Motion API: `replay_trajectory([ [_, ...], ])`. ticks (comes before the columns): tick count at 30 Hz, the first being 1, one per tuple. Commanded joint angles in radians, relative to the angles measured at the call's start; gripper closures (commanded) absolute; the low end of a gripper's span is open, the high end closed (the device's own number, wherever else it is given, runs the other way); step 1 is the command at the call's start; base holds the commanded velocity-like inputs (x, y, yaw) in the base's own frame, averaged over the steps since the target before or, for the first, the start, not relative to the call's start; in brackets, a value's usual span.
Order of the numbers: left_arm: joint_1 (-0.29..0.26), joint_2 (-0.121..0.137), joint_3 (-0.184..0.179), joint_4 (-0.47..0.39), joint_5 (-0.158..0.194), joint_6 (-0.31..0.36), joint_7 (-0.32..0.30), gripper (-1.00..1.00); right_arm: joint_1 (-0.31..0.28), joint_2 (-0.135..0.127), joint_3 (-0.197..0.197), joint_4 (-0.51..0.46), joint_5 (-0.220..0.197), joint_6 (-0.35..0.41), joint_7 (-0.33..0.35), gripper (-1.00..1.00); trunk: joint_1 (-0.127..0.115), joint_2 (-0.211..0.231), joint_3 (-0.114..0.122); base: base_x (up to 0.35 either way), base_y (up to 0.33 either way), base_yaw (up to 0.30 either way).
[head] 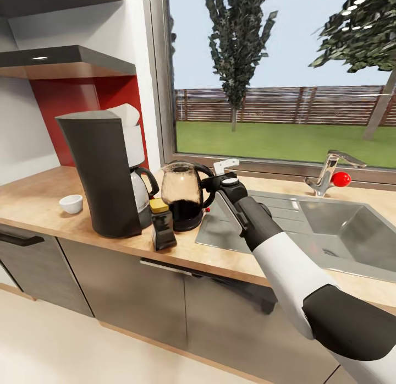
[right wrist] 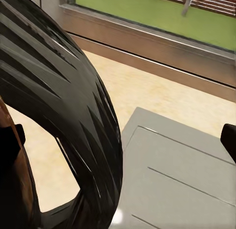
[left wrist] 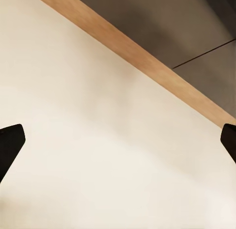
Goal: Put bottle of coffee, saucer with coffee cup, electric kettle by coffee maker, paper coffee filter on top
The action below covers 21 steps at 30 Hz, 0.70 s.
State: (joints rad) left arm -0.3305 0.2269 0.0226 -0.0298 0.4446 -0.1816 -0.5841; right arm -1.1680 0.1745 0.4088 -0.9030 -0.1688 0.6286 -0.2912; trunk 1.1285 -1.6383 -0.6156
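The tall dark-grey coffee maker stands on the kitchen countertop, with a white paper coffee filter lying on its top. The electric kettle stands just right of it, and the bottle of coffee with its yellow cap stands in front between them. Left of the coffee maker sits the small white coffee cup; the saucer is out of view. My right gripper is open beside the kettle's black looped handle, which lies between its spread fingers. My left gripper is open over the floor.
A steel sink with a drainboard lies under my right arm, and a faucet with a red knob stands behind it. The window runs along the back. Dark shelves hang above the coffee maker. Glossy cabinets are below.
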Motion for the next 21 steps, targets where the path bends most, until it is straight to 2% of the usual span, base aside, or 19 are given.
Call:
replay_trajectory([
  [1, -0.001, 0.000, 0.002, 0.001, -0.002, -0.004, -0.003, -1.00, -0.001, 0.000, 0.002, -0.001, -0.014, 0.002, -0.008, -1.00, 0.000, -0.001, -0.001, 0.000, 0.000, 0.000],
  [9, -0.001, 0.000, 0.002, 0.002, -0.001, -0.004, -0.003, -1.00, -0.001, 0.000, 0.002, -0.001, -0.014, 0.002, -0.008, -1.00, 0.000, -0.001, -0.001, -0.026, 0.000, 0.000],
  [21, -0.001, 0.000, 0.002, 0.001, -0.001, -0.004, -0.003, -1.00, -0.001, 0.000, 0.001, -0.001, -0.014, 0.000, -0.008, -1.00, 0.000, -0.001, -0.001, -0.294, 0.000, 0.000],
])
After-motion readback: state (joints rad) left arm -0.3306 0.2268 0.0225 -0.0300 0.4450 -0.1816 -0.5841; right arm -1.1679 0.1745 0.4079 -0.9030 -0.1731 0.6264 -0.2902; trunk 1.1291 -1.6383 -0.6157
